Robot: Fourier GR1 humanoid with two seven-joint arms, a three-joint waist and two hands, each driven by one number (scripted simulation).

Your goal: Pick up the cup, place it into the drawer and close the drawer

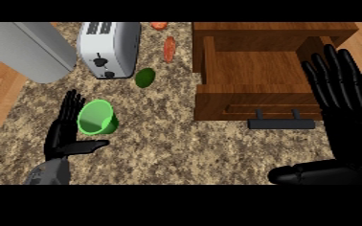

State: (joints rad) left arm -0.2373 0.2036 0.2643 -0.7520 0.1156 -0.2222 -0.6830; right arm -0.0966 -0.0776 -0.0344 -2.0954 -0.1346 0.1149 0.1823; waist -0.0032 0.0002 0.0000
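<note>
Green and round, the small cup [97, 117] stands on the brown speckled stone counter [176, 143], at the left side, and its open mouth shows to the view. It is not in the drawer and is well apart from it.

The black left hand [62, 133] is just beside the cup, on the cup's left. Its fingers are straight and point away from the robot, close together, and the thumb stretches out to the right, below the cup. The hand does not close around the cup. If the fingers touch the cup's wall, I cannot tell.

The brown wooden drawer [247, 69] is pulled open at the right side of the counter. A black bar handle [280, 123] is on its front. The black right hand [338, 96] shows at the right edge, over the drawer's right corner, with fingers straight and spread, the thumb low and pointing left. It holds nothing.

Behind the cup there is a silver toaster [107, 48] with a dark green oval fruit [145, 77] beside it. Further back lies a long orange-red vegetable [169, 49]. A big grey rounded object [32, 50] is in the far left corner.
</note>
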